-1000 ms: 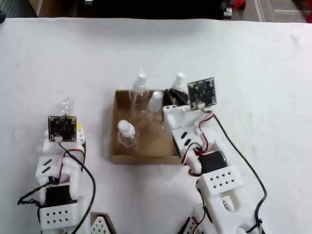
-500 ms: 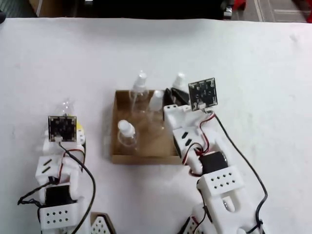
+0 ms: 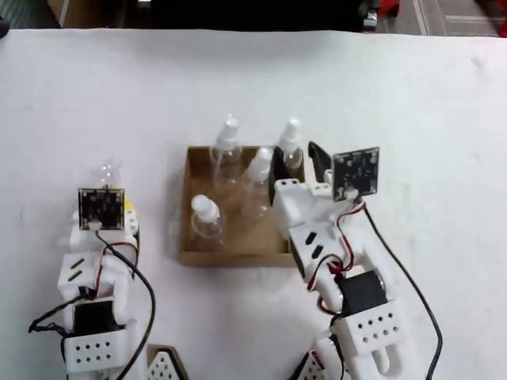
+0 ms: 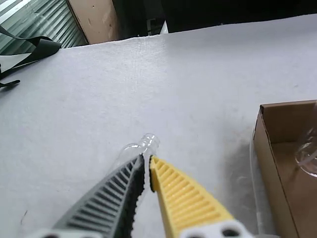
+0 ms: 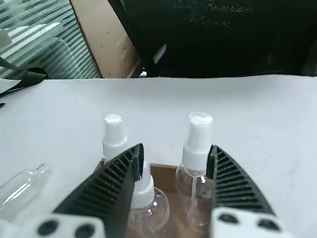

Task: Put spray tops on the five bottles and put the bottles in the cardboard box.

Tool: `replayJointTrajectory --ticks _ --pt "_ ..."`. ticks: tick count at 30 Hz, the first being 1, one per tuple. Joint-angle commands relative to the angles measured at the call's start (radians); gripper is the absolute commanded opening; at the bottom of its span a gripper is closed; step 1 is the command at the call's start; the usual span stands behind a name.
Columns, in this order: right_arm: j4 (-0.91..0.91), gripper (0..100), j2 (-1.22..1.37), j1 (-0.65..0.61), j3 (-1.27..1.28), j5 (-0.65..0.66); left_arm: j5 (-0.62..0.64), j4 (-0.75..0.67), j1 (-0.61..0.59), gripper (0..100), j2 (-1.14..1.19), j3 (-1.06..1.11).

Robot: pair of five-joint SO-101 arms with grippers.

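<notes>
White arms (image 3: pixel 363 323), yellow-and-grey gripper (image 4: pixel 147 159)

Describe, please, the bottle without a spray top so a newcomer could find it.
Start at the cardboard box mid-table. Outside it, by the left hand, is one clear bottle. Unlike the four others, its neck is bare and uncapped.

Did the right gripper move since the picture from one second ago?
Yes. Against the cardboard box in the high view, the right gripper has drawn back toward the near table edge and rightward.

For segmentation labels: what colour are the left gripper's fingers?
Left gripper: one grey finger, one yellow; left wrist view.
</notes>
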Motion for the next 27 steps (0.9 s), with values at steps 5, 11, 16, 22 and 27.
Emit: replayJointTrajectory --ticks 5,11,16,22,27 --pt "-0.108 18.8 0.179 -0.041 -0.051 0.003 -0.009 -0.025 0.016 3 -0.019 -0.012" --pt "-0.111 18.8 0.193 -0.084 -0.066 0.008 -0.009 -0.028 0.015 3 -0.019 -0.012" --pt "-0.108 18.8 0.185 -0.079 -0.066 0.008 -0.009 -0.028 0.018 3 -0.019 -0.012" --pt "-0.108 18.8 0.183 -0.079 -0.069 0.008 -0.009 -0.028 0.018 3 -0.019 -0.012" --pt "-0.071 18.7 0.074 -0.054 -0.064 0.008 -0.009 -0.028 0.019 3 -0.019 -0.012"
